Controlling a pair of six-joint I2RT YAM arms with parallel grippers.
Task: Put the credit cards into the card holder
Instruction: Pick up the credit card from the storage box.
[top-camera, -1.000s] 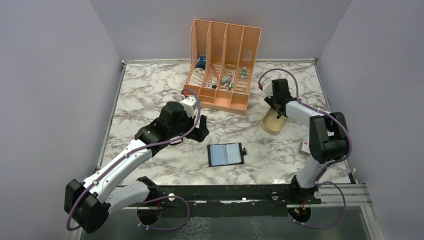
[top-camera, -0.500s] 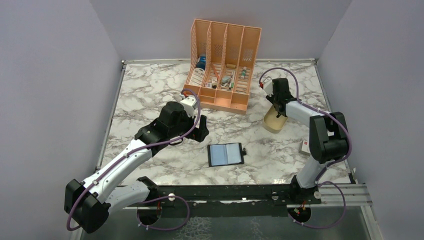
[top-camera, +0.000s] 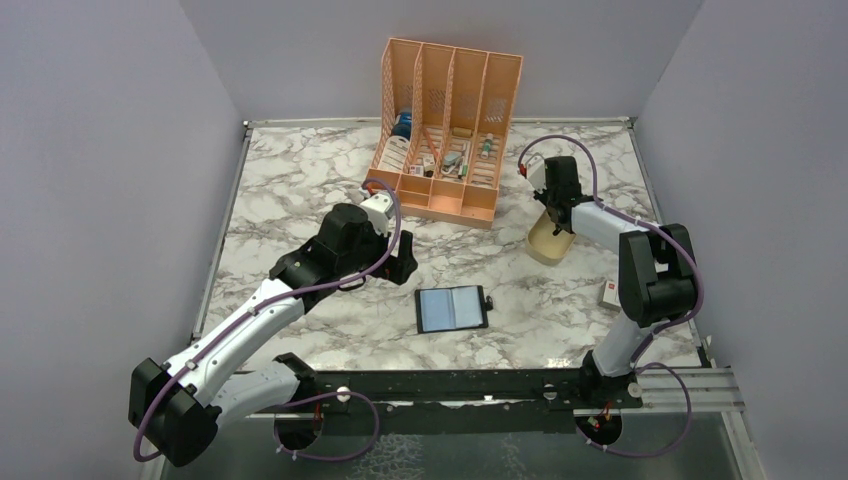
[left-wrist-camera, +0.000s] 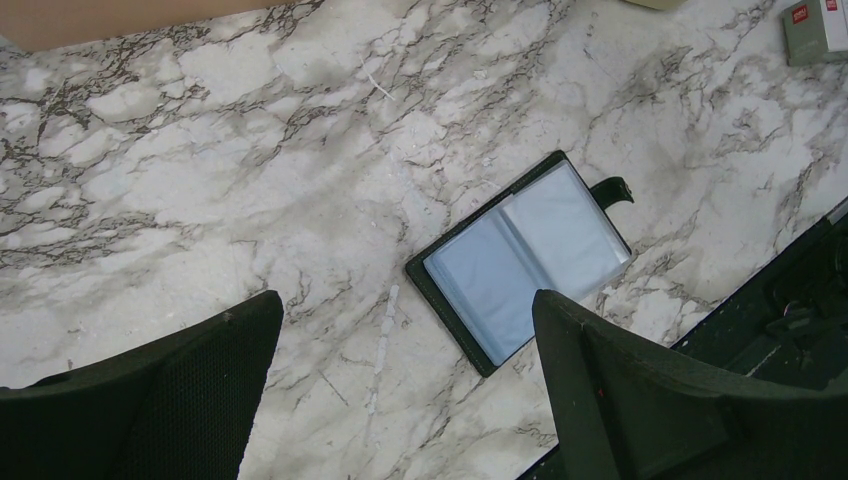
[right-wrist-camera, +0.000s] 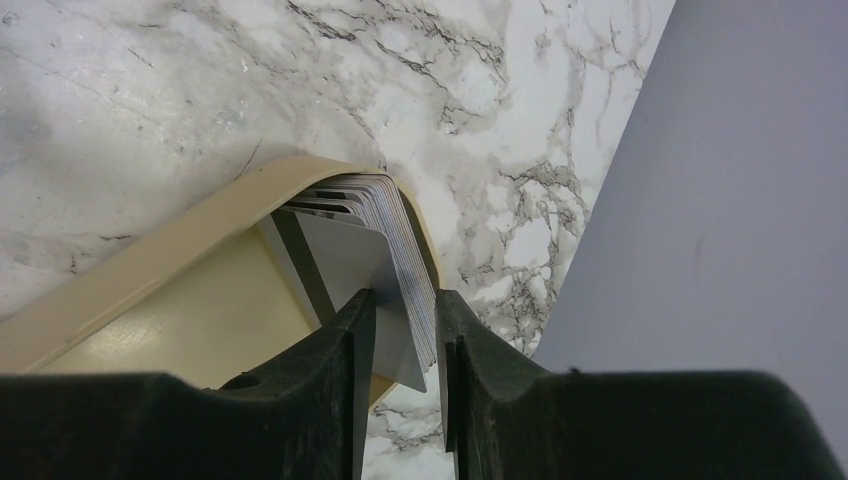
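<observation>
Cards (right-wrist-camera: 350, 250): stacked on edge in dish (right-wrist-camera: 150, 262), three o'clock; right gripper (right-wrist-camera: 405, 300) closing on them. Wallet (left-wrist-camera: 520, 262): open, six o'clock; left gripper (left-wrist-camera: 405, 312) gaping above. We judge pickup underway; next, lift straight out.

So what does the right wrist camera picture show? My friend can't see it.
Two black fingers of the right gripper sit on either side of a stack of credit cards standing on edge in a beige dish. The dish rests on a marble table, with a grey wall to the right.
</observation>
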